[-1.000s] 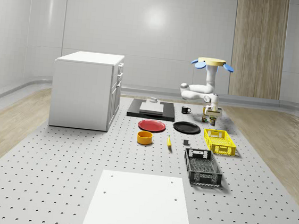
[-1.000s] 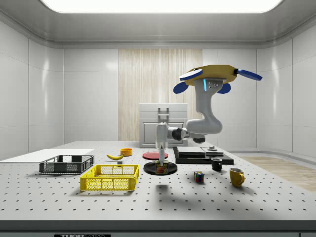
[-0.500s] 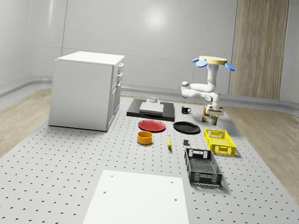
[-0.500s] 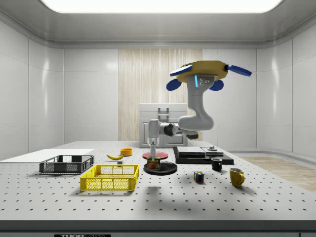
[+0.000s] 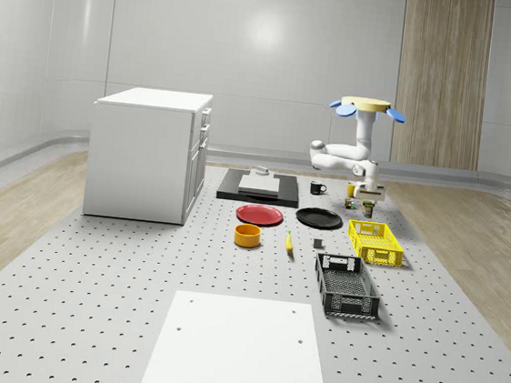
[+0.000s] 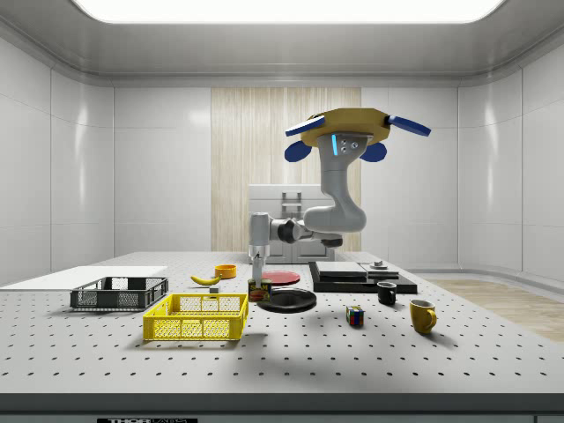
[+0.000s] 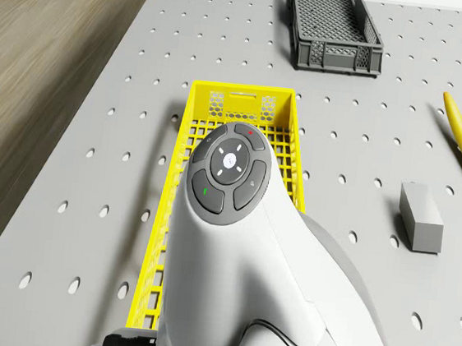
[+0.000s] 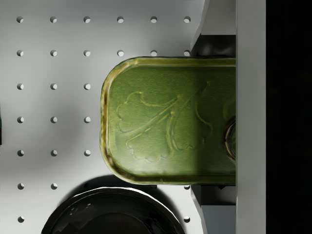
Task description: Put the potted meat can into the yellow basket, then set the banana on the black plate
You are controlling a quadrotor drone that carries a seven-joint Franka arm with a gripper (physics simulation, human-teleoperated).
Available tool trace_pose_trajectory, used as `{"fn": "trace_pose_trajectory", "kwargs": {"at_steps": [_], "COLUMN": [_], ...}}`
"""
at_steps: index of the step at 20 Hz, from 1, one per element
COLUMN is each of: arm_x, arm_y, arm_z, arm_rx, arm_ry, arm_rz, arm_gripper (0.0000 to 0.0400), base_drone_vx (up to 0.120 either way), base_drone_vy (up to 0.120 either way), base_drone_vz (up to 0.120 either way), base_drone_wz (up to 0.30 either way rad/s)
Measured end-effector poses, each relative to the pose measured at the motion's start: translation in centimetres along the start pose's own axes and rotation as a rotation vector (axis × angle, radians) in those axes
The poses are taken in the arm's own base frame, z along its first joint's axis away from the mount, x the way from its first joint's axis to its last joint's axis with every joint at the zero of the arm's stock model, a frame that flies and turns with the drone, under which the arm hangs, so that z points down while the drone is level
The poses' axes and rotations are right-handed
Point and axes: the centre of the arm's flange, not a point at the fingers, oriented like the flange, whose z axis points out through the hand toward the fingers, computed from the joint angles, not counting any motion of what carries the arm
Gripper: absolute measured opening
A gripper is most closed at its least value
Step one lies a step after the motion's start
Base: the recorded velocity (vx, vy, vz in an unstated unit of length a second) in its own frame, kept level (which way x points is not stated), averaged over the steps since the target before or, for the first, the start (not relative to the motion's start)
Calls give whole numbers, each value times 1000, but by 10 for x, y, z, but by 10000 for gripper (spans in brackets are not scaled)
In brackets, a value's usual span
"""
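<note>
While the drone (image 6: 339, 132) hovers above the perforated tabletop (image 5: 136, 280), near the black plate (image 6: 287, 300) and the yellow basket's (image 6: 196, 318) far end, its arm (image 6: 330, 207) reaches down toward the basket side. Beyond that, the gripper (image 6: 258, 278) is clamped on the potted meat can (image 8: 168, 119), which hangs clear of the tabletop between plate and basket, outside both. Well apart, the banana (image 6: 205, 279) lies on the tabletop near the orange bowl (image 5: 247, 235)
</note>
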Motion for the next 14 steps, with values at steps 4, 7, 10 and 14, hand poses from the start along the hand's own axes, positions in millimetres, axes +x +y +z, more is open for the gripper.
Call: {"fn": "trace_pose_trajectory", "kwargs": {"at_steps": [4, 7, 10, 14], "arm_x": [0, 0, 0, 0], "arm_y": [0, 0, 0, 0], "arm_z": [0, 0, 0, 0], "arm_rx": [0, 0, 0, 0], "arm_ry": [0, 0, 0, 0], "arm_rz": [0, 0, 0, 0], "arm_gripper": [291, 291, 291, 291], "base_drone_vx": [120, 120, 120, 120], "base_drone_vy": [0, 0, 0, 0], "base_drone_vz": [0, 0, 0, 0], "base_drone_wz": [0, 0, 0, 0]}}
